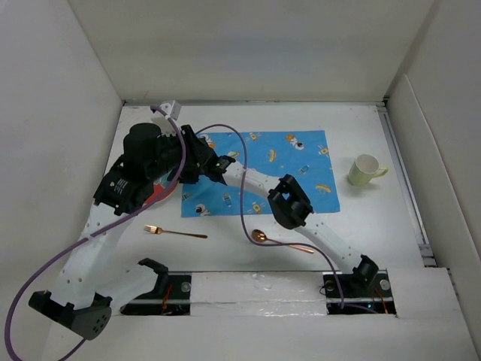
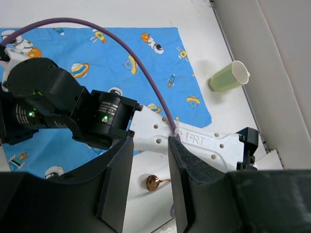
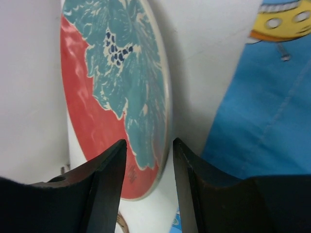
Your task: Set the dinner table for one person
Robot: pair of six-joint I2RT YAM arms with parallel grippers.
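Note:
On the white dinner table, a red plate with a teal leaf pattern lies left of the blue space-patterned placemat. In the top view only a red sliver of the plate shows under my left arm. My right gripper is open, with the plate's near rim between its fingers but not clamped. My left gripper is open and empty, held above my right arm's white forearm. In the top view both grippers bunch together around the black wrists.
A pale green cup stands upright right of the placemat, and also shows in the left wrist view. A copper fork and a copper spoon lie near the front. White walls border the table.

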